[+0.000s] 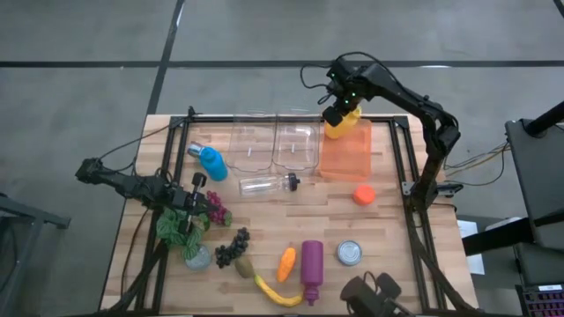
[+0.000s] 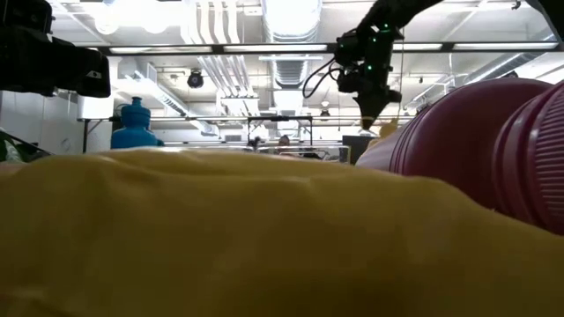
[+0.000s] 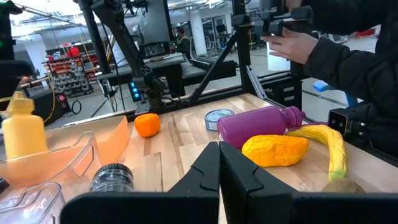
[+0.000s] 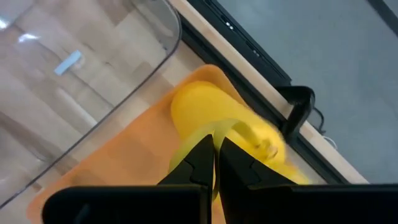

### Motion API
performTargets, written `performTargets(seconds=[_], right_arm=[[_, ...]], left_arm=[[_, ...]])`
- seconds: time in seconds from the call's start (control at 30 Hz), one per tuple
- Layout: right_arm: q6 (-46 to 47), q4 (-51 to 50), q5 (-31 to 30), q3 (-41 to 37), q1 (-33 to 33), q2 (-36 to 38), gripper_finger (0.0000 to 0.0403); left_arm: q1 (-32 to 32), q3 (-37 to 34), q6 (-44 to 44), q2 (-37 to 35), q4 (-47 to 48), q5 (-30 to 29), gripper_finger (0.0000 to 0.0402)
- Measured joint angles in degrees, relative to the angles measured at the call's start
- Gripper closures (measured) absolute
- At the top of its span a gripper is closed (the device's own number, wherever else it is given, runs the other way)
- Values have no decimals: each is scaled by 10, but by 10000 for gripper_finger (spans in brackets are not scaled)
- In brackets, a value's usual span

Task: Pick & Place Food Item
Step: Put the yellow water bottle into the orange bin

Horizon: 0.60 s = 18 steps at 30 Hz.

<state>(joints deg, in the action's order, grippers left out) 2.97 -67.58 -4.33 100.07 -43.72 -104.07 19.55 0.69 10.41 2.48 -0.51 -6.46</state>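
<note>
High view: right tool [image 1: 337,115] above yellow bottle [image 1: 341,124].

item: yellow mustard bottle [image 1: 340,123] — squeeze type, with a narrow cap
pose: upright
place: far end of the orange bin [image 1: 345,155], at the table's far edge
bin: translucent orange, open-topped — rightmost of three, beside two clear ones
contact: right tool [image 1: 337,114] pinched shut on the bottle's top
</note>
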Motion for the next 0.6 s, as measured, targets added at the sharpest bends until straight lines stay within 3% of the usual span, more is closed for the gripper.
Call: performTargets(seconds=[0.6], right_arm=[[18, -17, 42, 0, 14, -1, 395]], left_arm=[[0, 0, 0, 0, 0, 0, 400]])
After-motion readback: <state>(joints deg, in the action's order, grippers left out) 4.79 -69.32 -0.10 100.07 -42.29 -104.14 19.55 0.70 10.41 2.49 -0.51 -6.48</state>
